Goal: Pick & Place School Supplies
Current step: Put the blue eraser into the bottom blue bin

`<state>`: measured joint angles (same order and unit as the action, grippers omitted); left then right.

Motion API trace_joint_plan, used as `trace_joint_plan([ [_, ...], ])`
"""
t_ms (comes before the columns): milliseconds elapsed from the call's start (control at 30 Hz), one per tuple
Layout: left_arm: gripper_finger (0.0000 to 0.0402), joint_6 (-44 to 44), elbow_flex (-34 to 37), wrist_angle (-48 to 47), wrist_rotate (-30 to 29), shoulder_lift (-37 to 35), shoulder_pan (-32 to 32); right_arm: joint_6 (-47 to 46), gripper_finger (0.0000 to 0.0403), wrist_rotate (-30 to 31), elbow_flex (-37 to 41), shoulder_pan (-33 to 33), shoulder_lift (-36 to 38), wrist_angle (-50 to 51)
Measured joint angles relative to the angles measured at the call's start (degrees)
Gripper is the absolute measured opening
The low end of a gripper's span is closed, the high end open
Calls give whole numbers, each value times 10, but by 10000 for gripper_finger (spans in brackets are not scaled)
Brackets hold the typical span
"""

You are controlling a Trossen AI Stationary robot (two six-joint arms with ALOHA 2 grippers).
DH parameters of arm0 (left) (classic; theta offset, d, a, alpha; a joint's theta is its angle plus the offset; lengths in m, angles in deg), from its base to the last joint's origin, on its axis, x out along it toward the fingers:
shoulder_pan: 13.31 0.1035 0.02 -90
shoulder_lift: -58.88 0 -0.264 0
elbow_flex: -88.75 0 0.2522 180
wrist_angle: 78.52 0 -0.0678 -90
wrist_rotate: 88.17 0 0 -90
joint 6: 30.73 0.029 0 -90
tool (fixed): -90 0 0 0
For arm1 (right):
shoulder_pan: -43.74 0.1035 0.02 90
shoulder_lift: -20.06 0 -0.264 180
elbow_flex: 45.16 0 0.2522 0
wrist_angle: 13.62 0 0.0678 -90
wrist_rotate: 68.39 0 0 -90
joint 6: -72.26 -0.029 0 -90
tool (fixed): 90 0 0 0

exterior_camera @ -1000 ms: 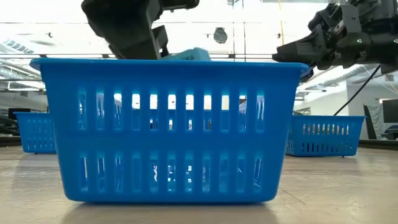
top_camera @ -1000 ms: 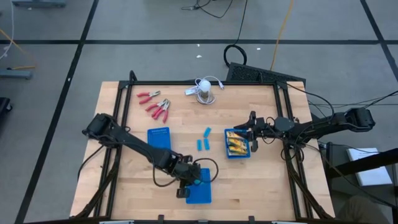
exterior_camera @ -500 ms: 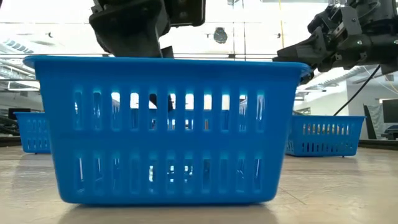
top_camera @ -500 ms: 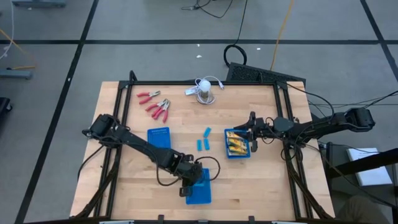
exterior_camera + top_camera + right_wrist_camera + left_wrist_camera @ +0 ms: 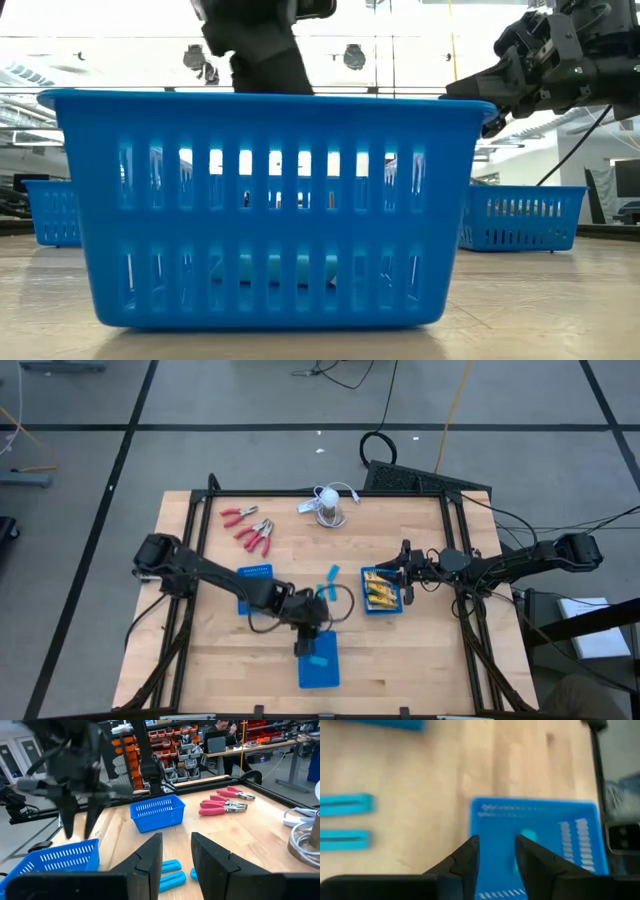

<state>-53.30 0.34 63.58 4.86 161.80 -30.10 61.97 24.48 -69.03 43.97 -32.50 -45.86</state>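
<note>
The left gripper (image 5: pixel 305 647) hovers at the far rim of the slotted blue plastic basket (image 5: pixel 320 672), jaws slightly apart and empty; a short light-blue block (image 5: pixel 317 661) lies inside. Best lift straight clear of the rim (it stands close) before turning toward the loose light-blue blocks (image 5: pixel 327 585) beyond, with bare wood between. The right gripper (image 5: pixel 405 584) waits partly open beside the basket of yellow-orange boxes (image 5: pixel 381 592).

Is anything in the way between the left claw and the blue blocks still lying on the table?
Nothing visible. The left gripper hangs open by the near basket's far rim, and only bare wood separates it from the loose blue blocks.
</note>
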Motion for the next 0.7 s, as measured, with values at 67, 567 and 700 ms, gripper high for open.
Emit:
trace_joint_plan([
  [67, 140, -2, 0, 3, -15, -6, 15, 7, 93, 0, 0, 0, 0, 0],
  [567, 292, 39, 0, 9, -97, 6, 186, 26, 93, 1, 0, -3, 0, 0],
  [700, 295, 23, 0, 21, -91, 31, 216, 31, 93, 3, 0, -6, 0, 0],
])
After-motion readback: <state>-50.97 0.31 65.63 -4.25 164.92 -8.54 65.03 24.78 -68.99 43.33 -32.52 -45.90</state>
